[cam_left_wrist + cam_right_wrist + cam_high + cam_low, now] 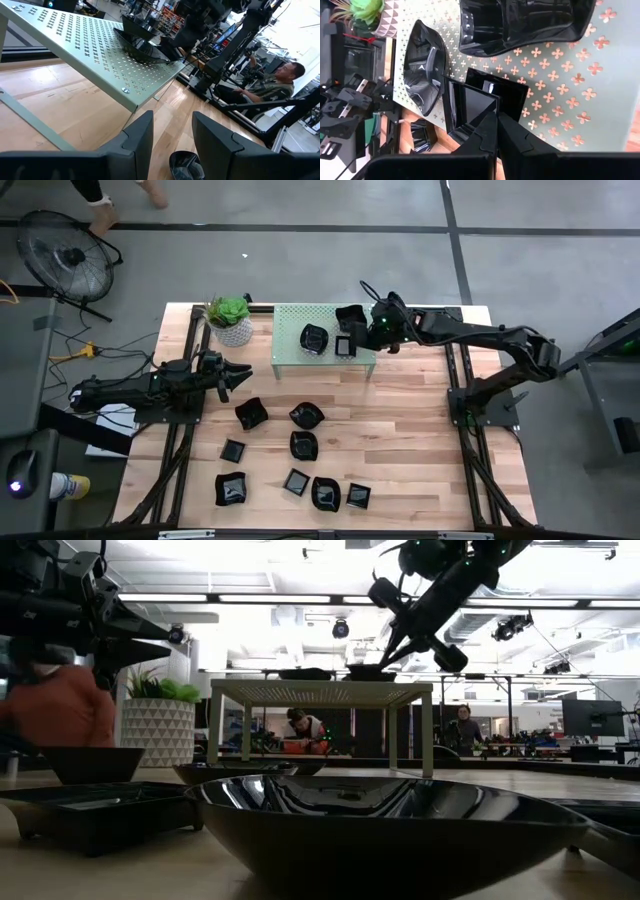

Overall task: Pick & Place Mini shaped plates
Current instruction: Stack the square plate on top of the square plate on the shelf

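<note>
Three glossy black mini plates (314, 338) sit on the pale-green perforated metal rack (290, 352) — right claw (356, 340) pinching the small square one (487, 102) — eight wait on the wooden counter (420, 440); left claw (243, 370) open.

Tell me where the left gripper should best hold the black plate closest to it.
Pinch the plate's upturned rim, one finger inside and one outside, coming straight down. It lies flat on the table, so probably only that raised edge offers a hold.

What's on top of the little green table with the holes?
Three black dishes sit on the green perforated stand: a round one, a square one and another behind. The right gripper covers part of them.
</note>
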Tool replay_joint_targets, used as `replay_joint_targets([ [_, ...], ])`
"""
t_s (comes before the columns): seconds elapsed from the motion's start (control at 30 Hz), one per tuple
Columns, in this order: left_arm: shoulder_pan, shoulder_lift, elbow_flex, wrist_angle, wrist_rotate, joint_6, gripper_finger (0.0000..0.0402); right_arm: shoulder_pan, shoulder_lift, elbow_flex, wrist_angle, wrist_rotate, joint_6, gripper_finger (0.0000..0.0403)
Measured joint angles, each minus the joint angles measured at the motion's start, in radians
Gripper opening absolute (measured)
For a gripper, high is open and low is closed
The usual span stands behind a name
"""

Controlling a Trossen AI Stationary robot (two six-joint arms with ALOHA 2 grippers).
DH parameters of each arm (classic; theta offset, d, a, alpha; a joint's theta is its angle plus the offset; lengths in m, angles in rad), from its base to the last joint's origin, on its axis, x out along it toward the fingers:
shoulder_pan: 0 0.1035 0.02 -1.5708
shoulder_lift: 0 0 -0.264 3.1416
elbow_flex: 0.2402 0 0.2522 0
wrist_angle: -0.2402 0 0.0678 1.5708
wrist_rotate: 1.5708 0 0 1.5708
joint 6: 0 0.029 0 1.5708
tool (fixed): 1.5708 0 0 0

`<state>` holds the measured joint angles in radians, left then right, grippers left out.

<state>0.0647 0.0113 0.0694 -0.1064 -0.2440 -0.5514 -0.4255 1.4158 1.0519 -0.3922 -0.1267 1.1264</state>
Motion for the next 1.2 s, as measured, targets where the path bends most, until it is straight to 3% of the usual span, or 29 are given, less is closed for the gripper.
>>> replay_joint_targets([
  [0.7,0.0,0.0,0.0,0.0,0.0,0.0,0.0133,-0.006,0.0,0.0,-0.014,0.014,-0.054,0.0002],
  [1.2,0.0,0.0,0.0,0.0,0.0,0.0,0.0133,-0.006,0.0,0.0,-0.012,0.012,-0.062,0.005],
])
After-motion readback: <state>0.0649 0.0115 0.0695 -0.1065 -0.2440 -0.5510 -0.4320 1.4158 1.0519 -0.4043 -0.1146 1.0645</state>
